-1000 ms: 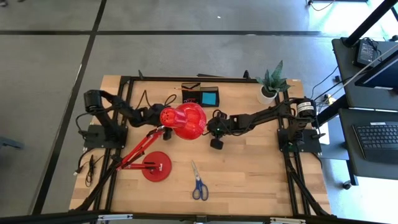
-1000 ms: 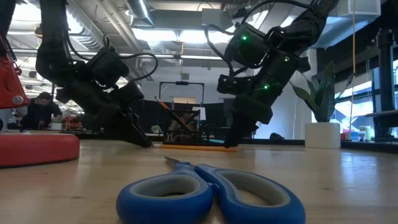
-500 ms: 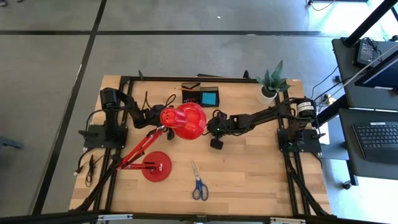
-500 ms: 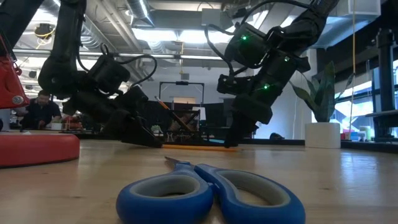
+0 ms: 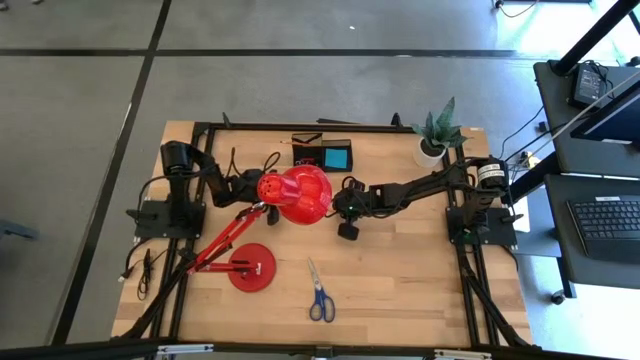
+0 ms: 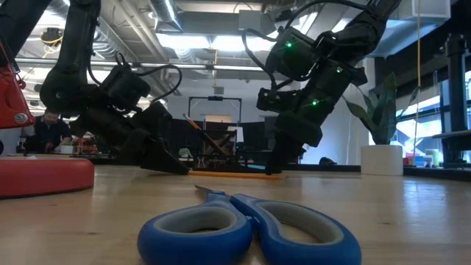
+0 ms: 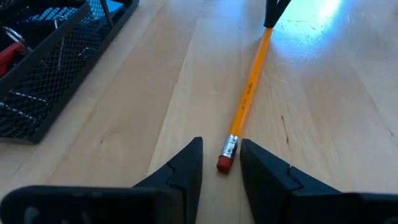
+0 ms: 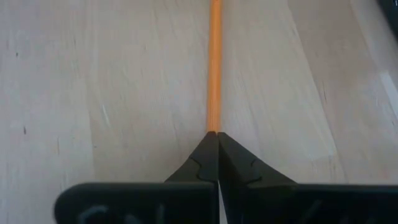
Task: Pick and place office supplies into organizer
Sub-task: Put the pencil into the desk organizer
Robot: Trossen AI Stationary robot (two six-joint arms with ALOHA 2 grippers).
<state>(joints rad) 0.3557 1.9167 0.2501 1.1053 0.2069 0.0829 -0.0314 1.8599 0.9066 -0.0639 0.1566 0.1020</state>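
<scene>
An orange pencil [image 7: 249, 93] lies flat on the table under the red lamp head [image 5: 295, 193], which hides it in the high view. Its eraser end [image 7: 224, 162] lies between the open fingers of my left gripper [image 7: 222, 144], and small gaps show on both sides. My right gripper [image 8: 217, 134] is shut on the pencil's other end. The low view shows the pencil [image 6: 224, 174] between my left gripper [image 6: 176, 168] and my right gripper [image 6: 274, 171]. The black mesh organizer [image 5: 322, 153] stands near the far edge. Blue-handled scissors [image 5: 319, 290] lie near the near edge. My right gripper pinches the pencil's end opposite the eraser [image 8: 214, 126] between its two fingertips. It comes slanting down from the table's right, and the pencil runs straight on from the fingers. The pencil rests on the table along its length.
The red lamp base [image 5: 252, 267] and its jointed arm stand on the left near part. A potted plant [image 5: 435, 137] stands at the far right corner. The organizer [image 7: 56, 56] is close beside my left gripper. Bare wood lies to the right of the scissors.
My left arm swung at its base and its gripper tipped lower, closer to level, and reached a little farther right along the table toward the pencil's eraser end. It has held still for the last half second. My right gripper and the pencil stayed put.
</scene>
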